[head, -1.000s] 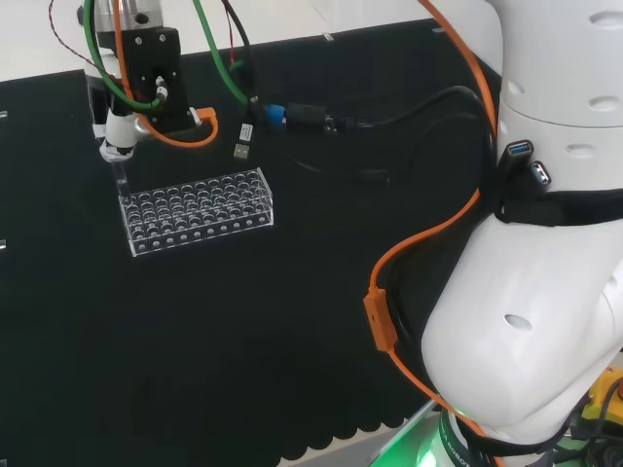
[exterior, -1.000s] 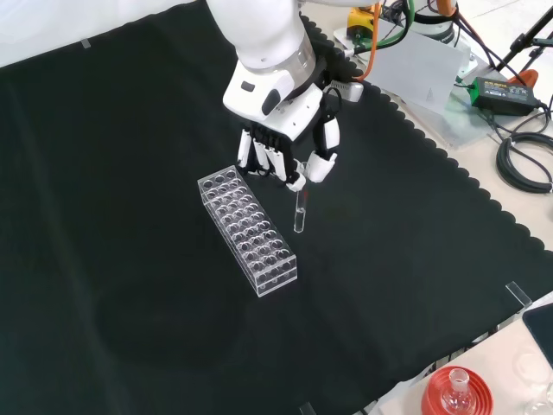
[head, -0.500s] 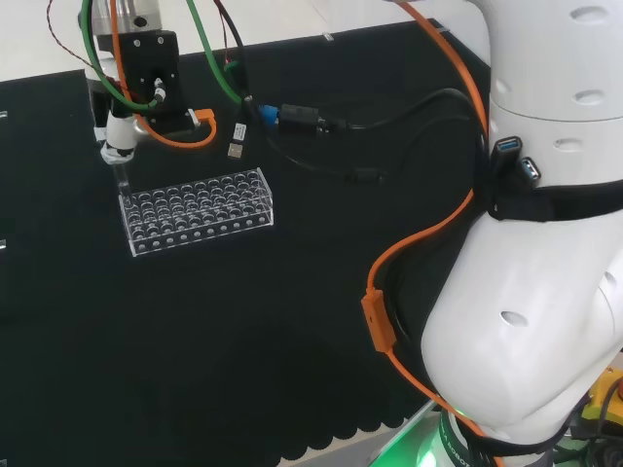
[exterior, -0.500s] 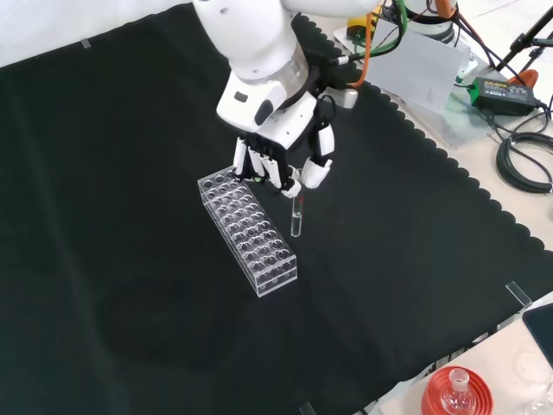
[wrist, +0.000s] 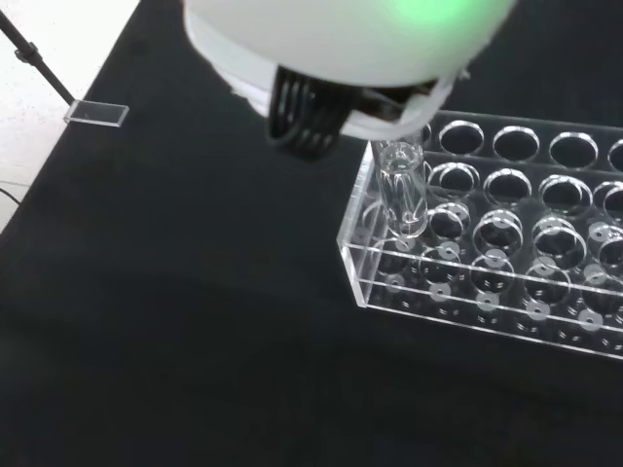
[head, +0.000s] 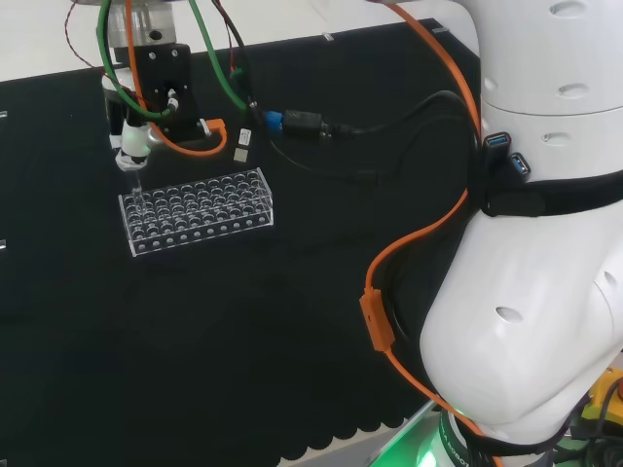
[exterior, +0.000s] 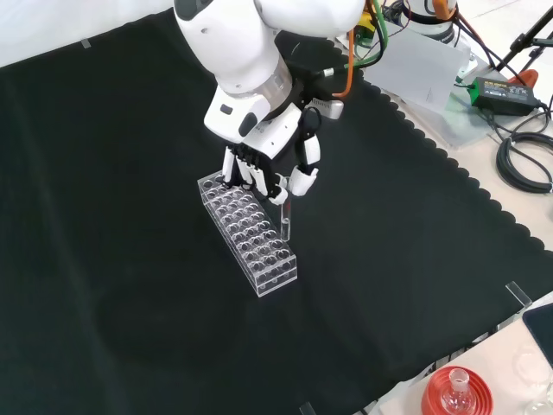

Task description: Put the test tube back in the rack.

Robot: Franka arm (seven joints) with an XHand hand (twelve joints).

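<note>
Hand (exterior: 263, 169) hangs over the clear rack (exterior: 248, 233) w/ fingers (exterior: 301, 173) curled and pinched on the top end of the test tube (exterior: 285, 223); tube hangs roughly upright below them. In front view its lower end sits at the rack's right long edge, toward the near end; in wrist view the tube (wrist: 402, 191) is over a hole in an end column of the rack (wrist: 487, 253), base near the top plate. Can't tell if tip has entered the hole yet. In head view the hand (head: 132, 141) is above the rack's left end (head: 195, 209).

Handling, judged: tube is thin glass or plastic, v. light, stiff, smooth so slippery, and prob. fragile — a sideways knock on the rack's edge could chip it or tip it in the pinch. Holding near the rim is right: leaves the length free to go down the hole. Rack is light too, may slide on the black worktop (exterior: 130, 130) if tube catches the rim. Next: centre over hole, lower straight, release only once seated
</note>
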